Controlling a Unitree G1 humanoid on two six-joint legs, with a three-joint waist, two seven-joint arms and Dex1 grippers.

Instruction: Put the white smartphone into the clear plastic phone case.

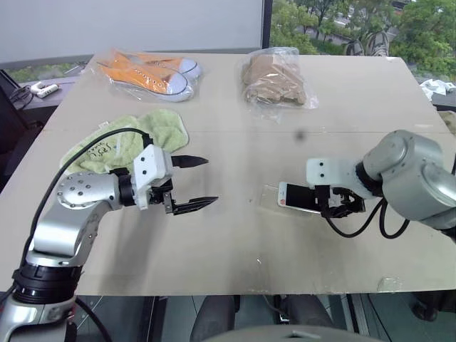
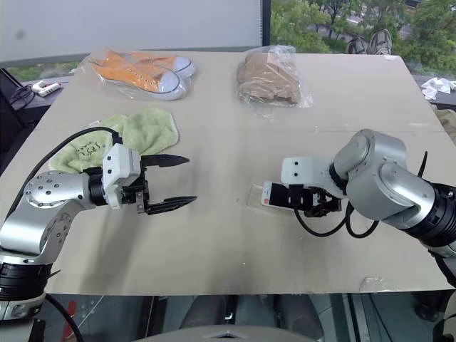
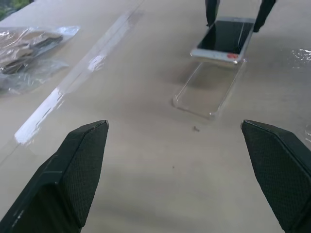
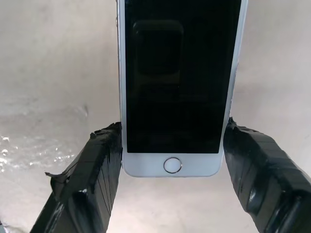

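Gripping the flat white smartphone (image 4: 180, 92) by its long edges, the right gripper (image 1: 335, 203) holds it low over the surface (image 1: 235, 249), at three o'clock of the clear plastic phone case (image 3: 210, 91). Left gripper (image 1: 191, 184) hovers spread wide, empty. Next probably calls for aligning phone over the shell, then pressing in.

- The far end of the white smartphone (image 4: 180, 87) runs off the top edge of the right wrist view.
- In the right part of the left eye view, the right gripper (image 1: 335, 206) covers one end of the phone.
- The clear plastic phone case (image 3: 210, 90) is so see-through that only faint shiny edges show.
- The brown thing in the crinkly bag (image 1: 274, 78) at the top is hard to tell.
- The small white things (image 1: 43, 89) at the upper left edge are too small to tell.
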